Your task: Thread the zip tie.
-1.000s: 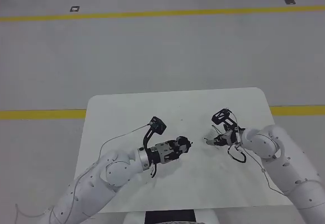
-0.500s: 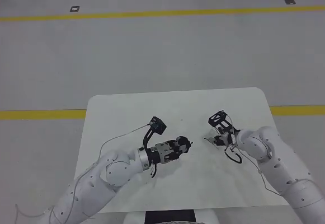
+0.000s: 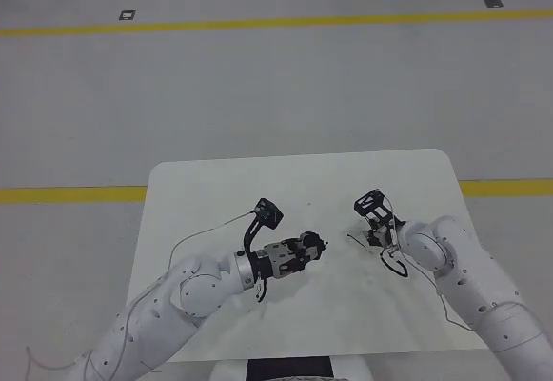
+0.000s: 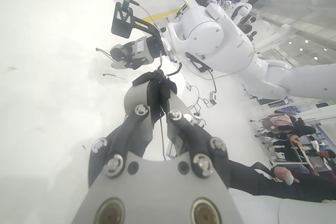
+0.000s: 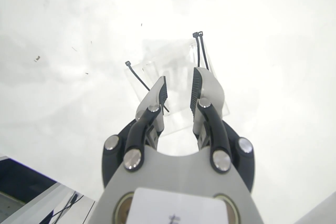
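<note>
In the top view, the left gripper (image 3: 318,247) is seen near the middle of the white table (image 3: 257,190), its arm brought in from 8 o'clock. The right gripper (image 3: 365,238) is placed at 3 o'clock from it, a short gap apart, with its arm entering from 4 o'clock. Yellow floor lines (image 3: 57,194) are seen beyond the table at 9, 12 and 3 o'clock.

In the left wrist view, the left claw is pressed together on a black bundle (image 4: 157,82), which is held at the fingertips. A thin black strand is led back from it between the fingers. Whether the bundle is itself a zip tie cannot be told. Farther off, the right claw is seen low over the table. A curved zip tie (image 4: 103,51) is seen just beside its tips, and a loose zip tie (image 4: 114,76) lies flat on the table between the two claws.

In the right wrist view, the right claw is held partly apart with nothing gripped. Its ribbed fingers (image 5: 162,89) are set over a clear plastic block (image 5: 173,57) resting on the table. A single zip tie (image 5: 135,74) lies slantwise across one corner of the block and is partly hidden behind one finger. Paired zip ties (image 5: 200,49) lie side by side along the block's other edge, by the other finger.
</note>
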Controlling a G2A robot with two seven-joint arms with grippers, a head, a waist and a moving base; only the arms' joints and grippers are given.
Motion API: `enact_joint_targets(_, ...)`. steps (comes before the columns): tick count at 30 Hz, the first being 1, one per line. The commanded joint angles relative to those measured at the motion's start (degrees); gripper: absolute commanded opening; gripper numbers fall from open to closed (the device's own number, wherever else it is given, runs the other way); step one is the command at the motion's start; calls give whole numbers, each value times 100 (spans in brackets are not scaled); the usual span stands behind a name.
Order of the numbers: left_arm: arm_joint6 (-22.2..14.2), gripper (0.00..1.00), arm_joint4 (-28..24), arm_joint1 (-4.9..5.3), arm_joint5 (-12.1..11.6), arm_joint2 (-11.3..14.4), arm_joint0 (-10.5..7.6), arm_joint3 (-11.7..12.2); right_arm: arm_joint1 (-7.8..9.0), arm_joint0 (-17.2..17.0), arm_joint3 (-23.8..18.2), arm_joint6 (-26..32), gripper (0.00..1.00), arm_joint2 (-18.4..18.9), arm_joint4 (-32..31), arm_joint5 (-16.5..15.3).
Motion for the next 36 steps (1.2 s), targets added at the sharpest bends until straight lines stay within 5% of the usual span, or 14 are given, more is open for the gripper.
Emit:
enact_joint_targets(1,0,0,0,0,0,0,0,0,-3,-11,-2,-27,20,4,-32,10)
enact_joint_targets(36,0,0,0,0,0,0,0,0,-131,39,104,-68,13,-113,-618,262)
